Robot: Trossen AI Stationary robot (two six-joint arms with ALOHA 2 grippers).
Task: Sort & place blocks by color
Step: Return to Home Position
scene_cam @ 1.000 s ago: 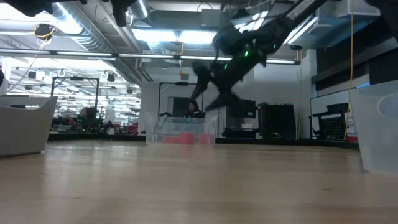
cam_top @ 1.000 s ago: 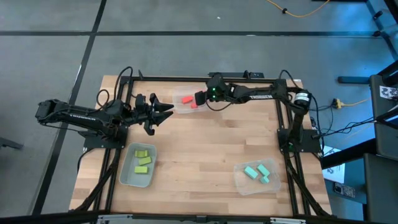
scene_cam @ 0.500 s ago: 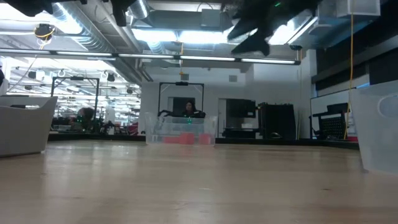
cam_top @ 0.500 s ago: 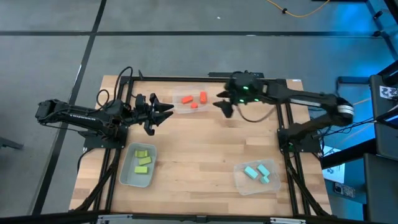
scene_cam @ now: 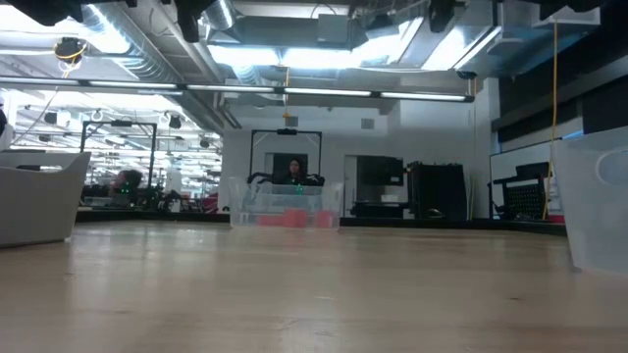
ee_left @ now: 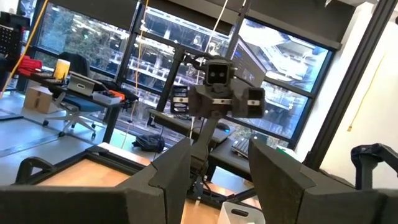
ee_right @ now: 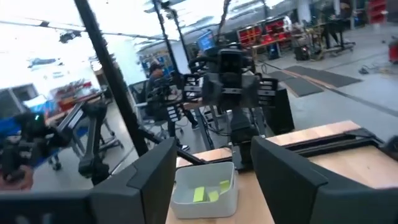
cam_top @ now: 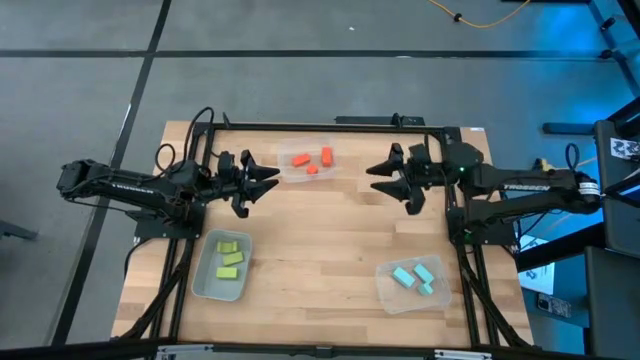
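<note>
Over the right side of the wooden worktop [cam_top: 330, 225], the right hand [cam_top: 385, 180] hangs with its two dark fingers spread and nothing between them. It faces the left hand [cam_top: 262, 180], which waits over the left side, likewise spread and empty. A second ago the right hand was reaching over the far clear plastic bin [cam_top: 333, 173]; it has since pulled back, well apart from it. Three small orange-red blocks [cam_top: 299, 159] lie inside that bin. Three yellow-green blocks [cam_top: 233, 258] lie in the front-left grey bin [cam_top: 200, 285], and three light blue blocks [cam_top: 404, 276] in the front-right clear bin [cam_top: 385, 296]. No block shows loose on the wood. By my reading the sorting is complete, each colour in its own bin, and the withdrawal is simply the arm going to rest.
</note>
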